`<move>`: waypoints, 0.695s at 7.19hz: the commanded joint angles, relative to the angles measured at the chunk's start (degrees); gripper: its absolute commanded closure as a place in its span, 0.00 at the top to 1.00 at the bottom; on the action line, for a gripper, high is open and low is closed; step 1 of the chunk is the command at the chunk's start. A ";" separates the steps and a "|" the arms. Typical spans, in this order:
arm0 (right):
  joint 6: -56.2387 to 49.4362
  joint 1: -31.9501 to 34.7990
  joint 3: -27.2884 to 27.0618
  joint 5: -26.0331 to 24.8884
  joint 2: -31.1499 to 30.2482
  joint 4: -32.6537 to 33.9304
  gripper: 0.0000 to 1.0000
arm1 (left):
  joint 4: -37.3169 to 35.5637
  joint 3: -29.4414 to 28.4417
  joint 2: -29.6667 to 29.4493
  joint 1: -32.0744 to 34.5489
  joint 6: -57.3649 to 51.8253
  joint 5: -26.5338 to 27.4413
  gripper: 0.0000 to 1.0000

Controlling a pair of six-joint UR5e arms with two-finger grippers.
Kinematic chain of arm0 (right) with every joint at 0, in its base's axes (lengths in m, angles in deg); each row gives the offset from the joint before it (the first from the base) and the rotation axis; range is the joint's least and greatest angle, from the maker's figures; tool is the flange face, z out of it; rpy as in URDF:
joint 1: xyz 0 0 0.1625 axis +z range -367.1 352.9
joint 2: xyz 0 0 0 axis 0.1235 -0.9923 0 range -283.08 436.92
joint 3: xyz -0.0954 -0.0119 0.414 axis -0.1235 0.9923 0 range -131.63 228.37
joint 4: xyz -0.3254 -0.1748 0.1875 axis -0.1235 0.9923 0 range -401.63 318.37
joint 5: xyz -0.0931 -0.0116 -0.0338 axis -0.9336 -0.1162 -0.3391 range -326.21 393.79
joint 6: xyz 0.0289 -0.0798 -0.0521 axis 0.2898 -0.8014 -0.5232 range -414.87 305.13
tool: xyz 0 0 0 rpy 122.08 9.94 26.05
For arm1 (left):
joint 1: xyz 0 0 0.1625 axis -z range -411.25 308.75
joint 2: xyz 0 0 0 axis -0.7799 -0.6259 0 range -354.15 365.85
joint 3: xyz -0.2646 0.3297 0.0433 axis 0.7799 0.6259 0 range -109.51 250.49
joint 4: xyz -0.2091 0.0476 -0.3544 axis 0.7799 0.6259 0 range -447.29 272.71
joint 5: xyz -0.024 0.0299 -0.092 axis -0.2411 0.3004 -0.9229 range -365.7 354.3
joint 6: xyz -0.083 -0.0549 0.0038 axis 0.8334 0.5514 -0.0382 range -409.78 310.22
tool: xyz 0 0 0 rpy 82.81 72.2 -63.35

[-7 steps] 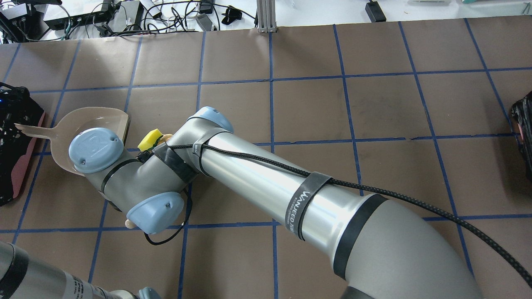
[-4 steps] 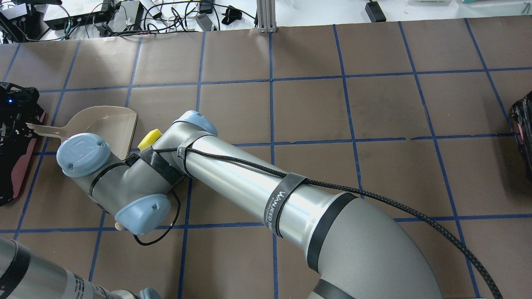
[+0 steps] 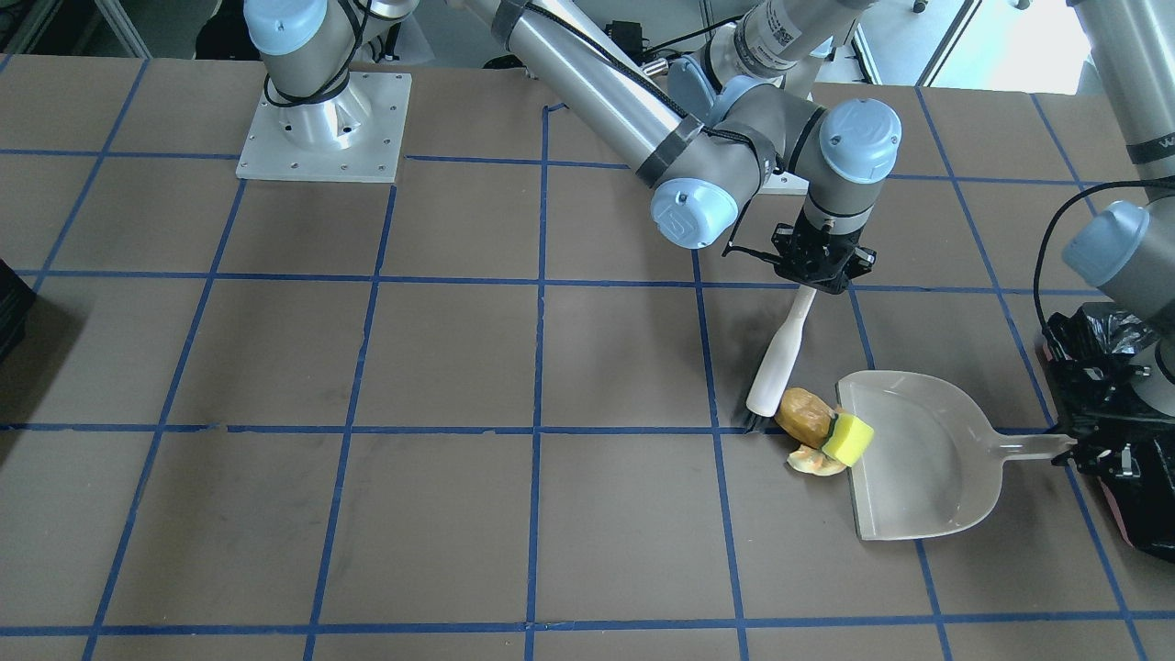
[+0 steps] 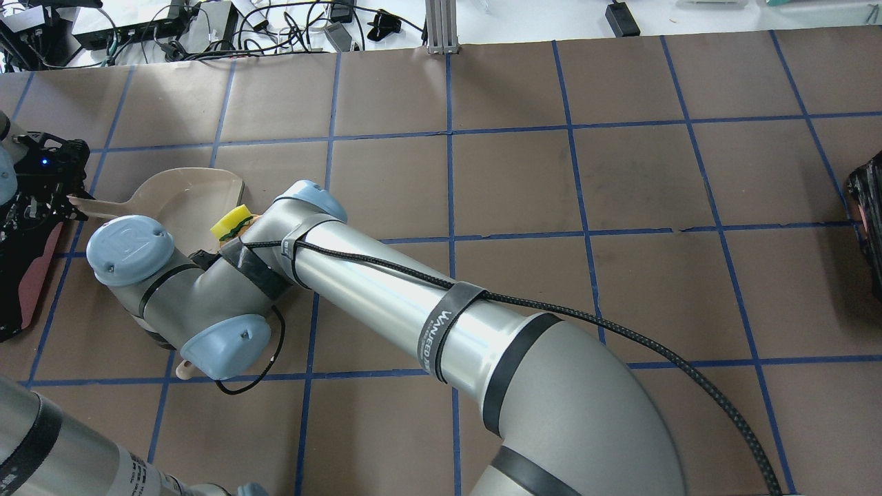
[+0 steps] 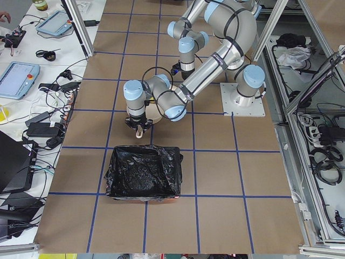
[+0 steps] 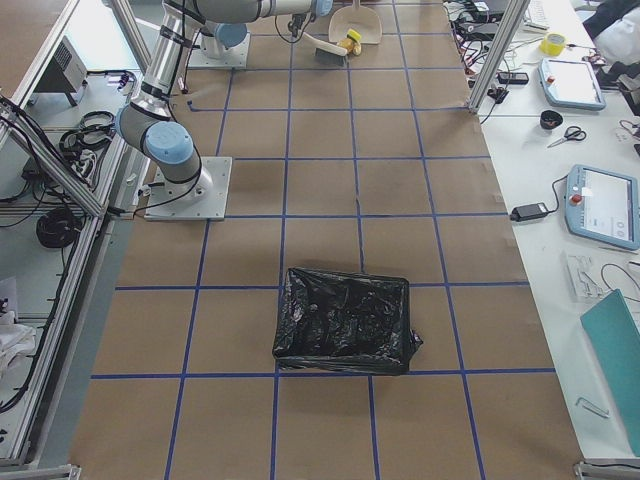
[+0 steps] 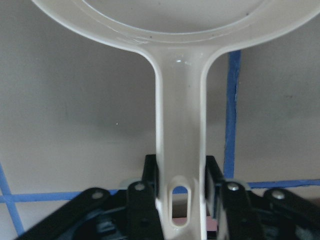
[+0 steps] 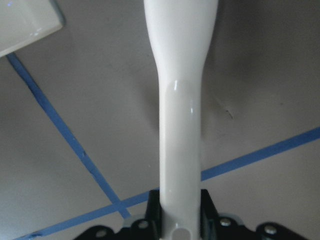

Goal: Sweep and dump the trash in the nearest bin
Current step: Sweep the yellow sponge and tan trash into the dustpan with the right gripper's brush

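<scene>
The trash lies at the dustpan's open lip: a brownish potato lump (image 3: pixel 800 412), a yellow-green sponge (image 3: pixel 849 439) resting on the lip, and a pale apple slice (image 3: pixel 815 464) on the table. From overhead only the sponge (image 4: pixel 229 224) shows clearly. My right gripper (image 3: pixel 820 264) is shut on the white brush handle (image 3: pixel 783 347) (image 8: pixel 180 125), with the bristles (image 3: pixel 754 421) against the potato. My left gripper (image 3: pixel 1076 450) (image 7: pixel 181 175) is shut on the handle (image 7: pixel 180 125) of the white dustpan (image 3: pixel 918 459) (image 4: pixel 180 196). The bin (image 3: pixel 1115 353), pink-sided with a black bag, stands just behind the left gripper.
The near bin also shows at the overhead view's left edge (image 4: pixel 21 289) and in the exterior left view (image 5: pixel 143 172). A second black-bagged bin stands at the far end of the table (image 4: pixel 869 227) (image 6: pixel 345 320). My right arm (image 4: pixel 386 296) reaches across the table, hiding the brush from overhead.
The dustpan and left gripper have slid right toward the trash. The right wrist has moved left with the brush. The sponge now sits on the dustpan's lip.
</scene>
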State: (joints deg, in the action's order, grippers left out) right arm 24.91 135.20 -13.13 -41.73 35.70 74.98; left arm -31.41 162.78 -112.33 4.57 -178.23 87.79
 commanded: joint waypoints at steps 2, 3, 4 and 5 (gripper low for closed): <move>-17.58 -0.61 3.75 1.25 2.90 -0.33 0.00 | -0.16 -0.01 -0.21 0.43 0.21 0.03 0.00; -23.38 -0.88 3.75 1.16 3.07 -0.33 0.00 | -0.24 -0.01 -0.21 0.52 0.30 0.03 0.00; -29.45 -1.49 3.84 0.99 3.34 -0.33 0.00 | -0.24 -0.01 -0.21 0.52 0.30 0.03 0.00; -37.16 -2.10 3.84 0.64 3.43 -0.24 0.00 | -0.24 -0.01 -0.12 0.52 0.30 0.03 0.00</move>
State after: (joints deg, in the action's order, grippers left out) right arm -3.41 133.81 -9.34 -40.77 38.93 74.67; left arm -31.64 162.77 -112.52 5.07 -177.94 87.82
